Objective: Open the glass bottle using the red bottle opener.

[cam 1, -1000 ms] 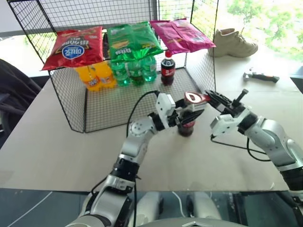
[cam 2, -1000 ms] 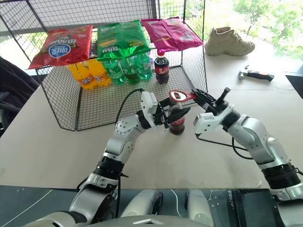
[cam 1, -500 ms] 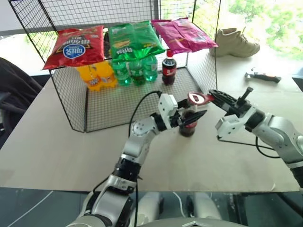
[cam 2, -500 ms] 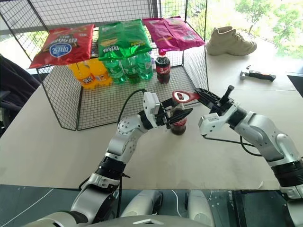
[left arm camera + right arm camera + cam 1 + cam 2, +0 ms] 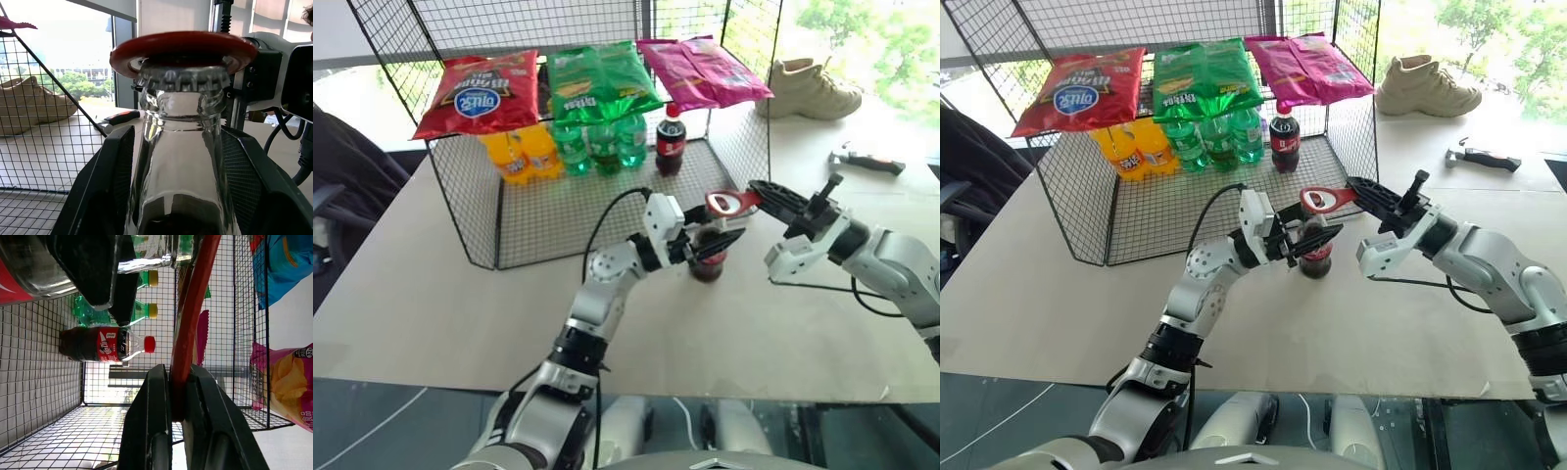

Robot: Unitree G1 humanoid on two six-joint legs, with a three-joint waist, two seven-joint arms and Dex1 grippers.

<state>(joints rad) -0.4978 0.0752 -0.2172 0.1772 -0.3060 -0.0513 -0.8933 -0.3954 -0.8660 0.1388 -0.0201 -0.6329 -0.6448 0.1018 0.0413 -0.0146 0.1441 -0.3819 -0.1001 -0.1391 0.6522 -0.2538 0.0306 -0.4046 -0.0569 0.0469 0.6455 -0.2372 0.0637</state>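
Left eye view: L arm is stretched fwd over the table [image 5: 431, 294], bent inward, its gripper [image 5: 713, 245] pointed toward the robot's right and clamped round the bottle [image 5: 708, 262]. The bottle is stood upright on the table, just in front of the wire rack [image 5: 470, 211]. R arm is reached in from the right, gripper [image 5: 766, 194] pointed left, pinched tight on the opener [image 5: 732, 203] handle; the ring head is laid over the bottle top. 3 chip bags (red [image 5: 475, 93], green [image 5: 597, 83], pink [image 5: 705, 70]) are seen on the rack's top; orange [image 5: 521, 154] and green bottles [image 5: 597, 145] plus 1 plastic cola [image 5: 670, 139] are stood inside it. A shoe [image 5: 808, 88] and a hammer [image 5: 867, 160] are left further back at right.

Right eye view: same layout.

L wrist view: the clear glass neck [image 5: 182, 147] is held between 2 black fingers [image 5: 105, 181], cap still on, w/ the red ring set on the crimped cap [image 5: 183, 76].

R wrist view: the opener's flat red handle [image 5: 191, 318] is gripped between the 2 fingers [image 5: 146, 431], ring end up against the bottle top. The plastic cola [image 5: 100, 345] is seen behind, inside the rack.
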